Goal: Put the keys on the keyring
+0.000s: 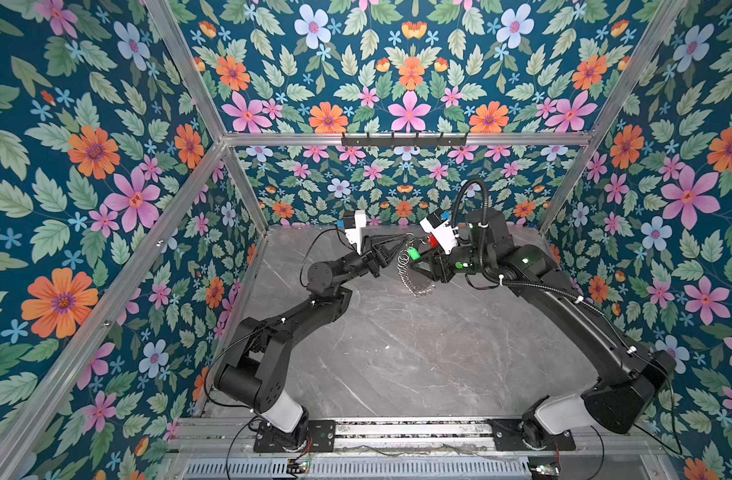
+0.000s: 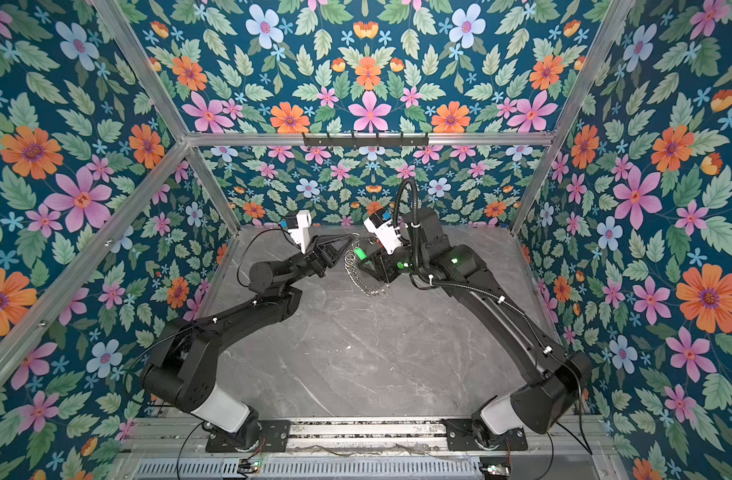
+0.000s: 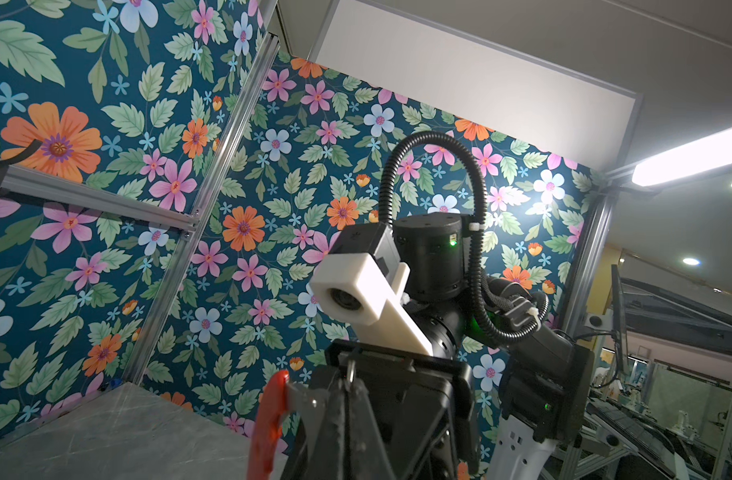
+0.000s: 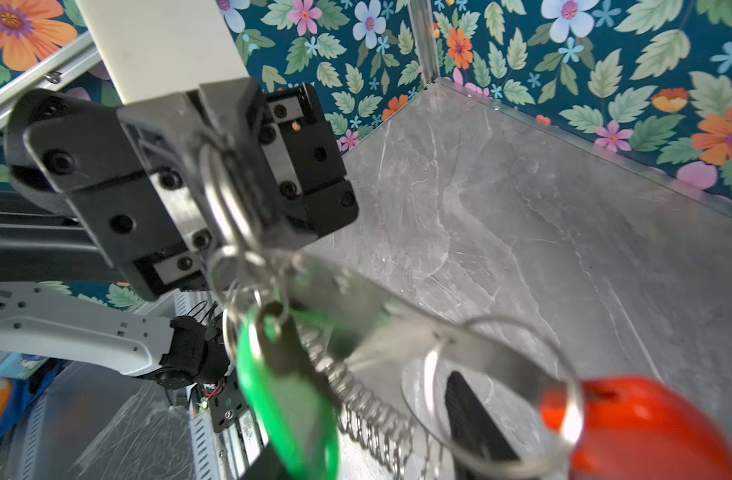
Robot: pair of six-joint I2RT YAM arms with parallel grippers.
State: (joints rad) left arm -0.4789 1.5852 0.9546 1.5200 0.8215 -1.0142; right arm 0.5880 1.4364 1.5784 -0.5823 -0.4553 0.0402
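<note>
1. Green key (image 4: 289, 399) fills the near foreground of the right wrist view, badly blurred. It hangs by its hole from a small silver loop (image 4: 227, 253), with its long axis running from that loop toward the lens. I cannot make out the blade. Just beside it a second key shows as a grey band ending in the red head (image 4: 647, 428), and the frame edge cuts both off. My right gripper (image 4: 368, 386) has its fingers spread apart, and the band and coils pass between them. I cannot tell whether they touch anything. Beyond, my left gripper (image 4: 231, 166) is clenched on one loop of the keyring.
2. Over to the left wrist view: my left fingers (image 3: 347, 415) are pressed together tip to tip, and they hide the right gripper's fingers behind them. The red key head peeks out beside them. The green key is hidden here.
3. Both top views now: the keyring (image 1: 410, 278) (image 2: 362, 282) dangles edge-on between my two grippers over the marble tabletop (image 1: 397, 353). Its long axis runs from the left fingertips at the back toward the front. The green key (image 1: 414, 253) (image 2: 361, 252) sits small and slanted, just beside the right gripper (image 1: 418, 266). Whether the lowest loops touch the table is too fine to tell.
</note>
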